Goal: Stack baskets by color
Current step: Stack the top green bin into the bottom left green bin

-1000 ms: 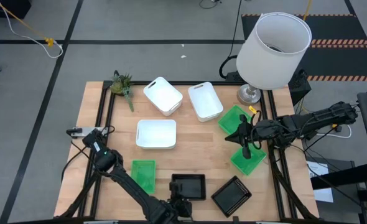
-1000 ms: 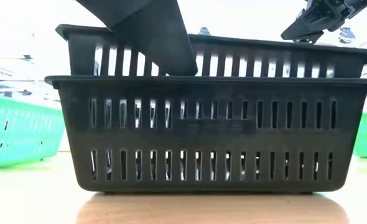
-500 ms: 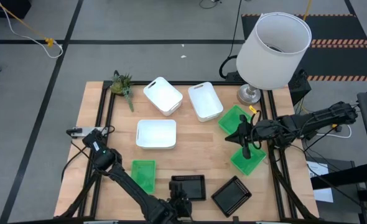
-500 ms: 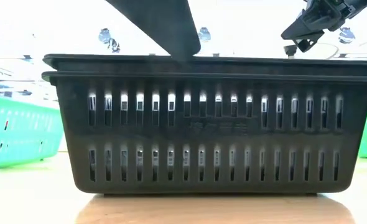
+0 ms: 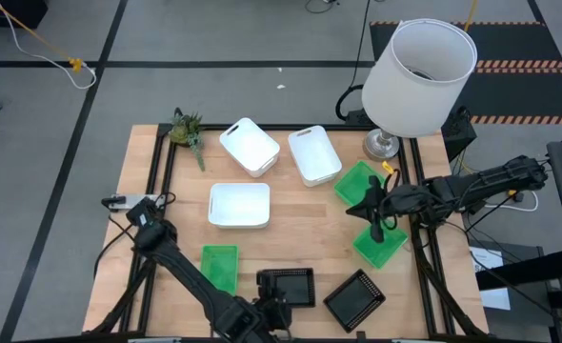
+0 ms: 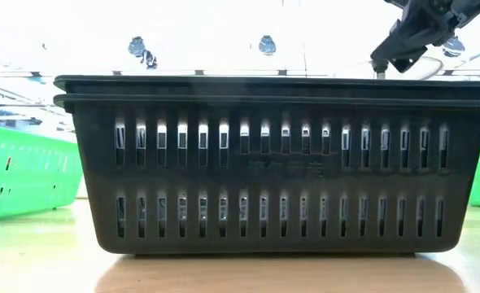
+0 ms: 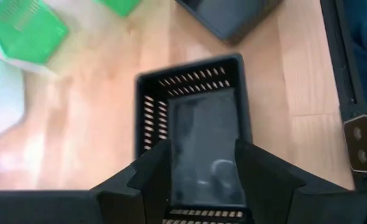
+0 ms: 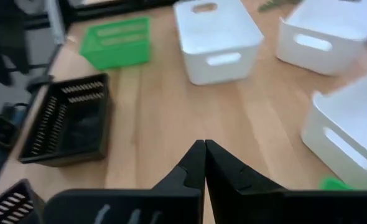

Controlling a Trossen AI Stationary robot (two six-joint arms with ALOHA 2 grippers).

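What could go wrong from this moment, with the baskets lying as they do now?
1. The left claw stands open right above the nested black baskets; lifting carelessly might catch a rim and unseat the top one.
2. The third black basket lies skewed beside that stack, so grasping it squarely may be awkward.
3. The right claw, shut, hangs over a green basket close to the black rails; a nudge might push it against them.

Bare wood mid-table (image 5: 305,214) passable; white baskets (image 5: 240,204) crowd far side; lampshade (image 5: 420,65) overhangs right corner; green basket (image 5: 220,268) flanks black stack (image 5: 289,285).
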